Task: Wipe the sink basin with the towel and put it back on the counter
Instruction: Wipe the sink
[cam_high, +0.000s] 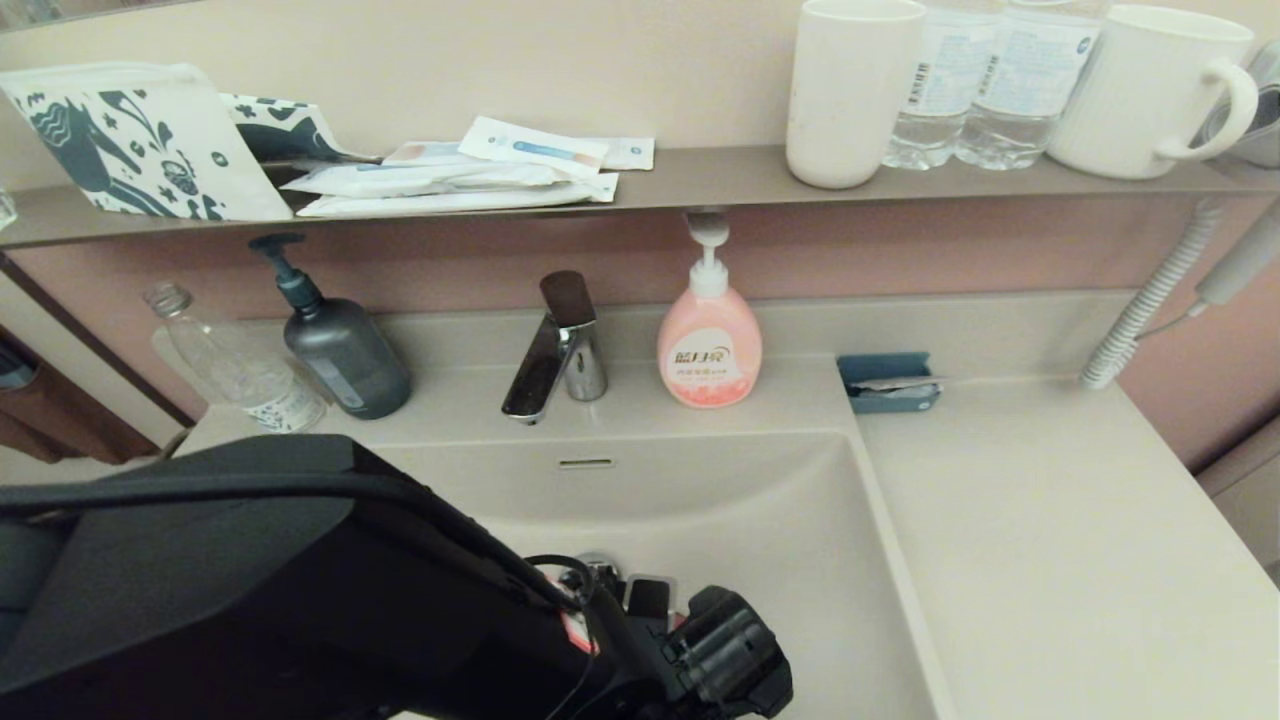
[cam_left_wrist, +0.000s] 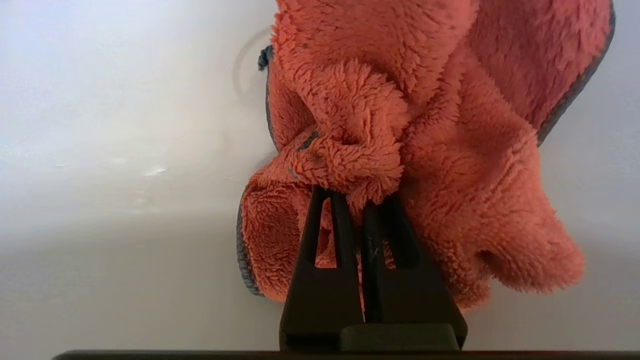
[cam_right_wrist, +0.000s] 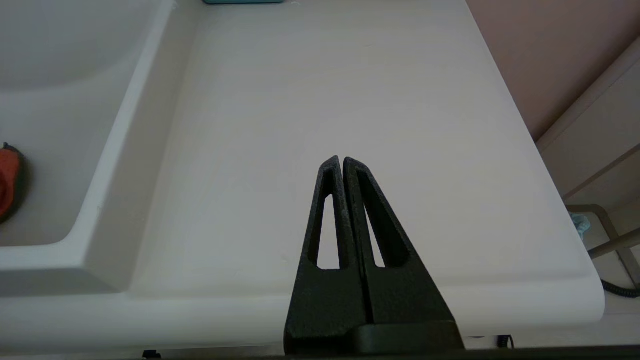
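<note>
In the left wrist view my left gripper (cam_left_wrist: 356, 192) is shut on a fold of the orange-red towel (cam_left_wrist: 440, 125), which bunches and hangs against the pale sink basin (cam_left_wrist: 125, 150). The head view shows my left arm (cam_high: 300, 590) reaching down into the sink basin (cam_high: 760, 520); it hides the fingers, and only a red scrap of towel (cam_high: 577, 632) peeks out beside the chrome drain (cam_high: 597, 563). My right gripper (cam_right_wrist: 342, 160) is shut and empty above the counter (cam_right_wrist: 325, 90), right of the basin (cam_right_wrist: 60, 100). The counter (cam_high: 1040, 540) lies bare.
At the basin's back stand a faucet (cam_high: 555, 350), a pink soap bottle (cam_high: 708, 340), a dark pump bottle (cam_high: 340, 350) and a clear bottle (cam_high: 235, 365). A blue dish (cam_high: 888, 382) sits on the counter's back edge. The wall shelf (cam_high: 700, 180) holds cups and bottles.
</note>
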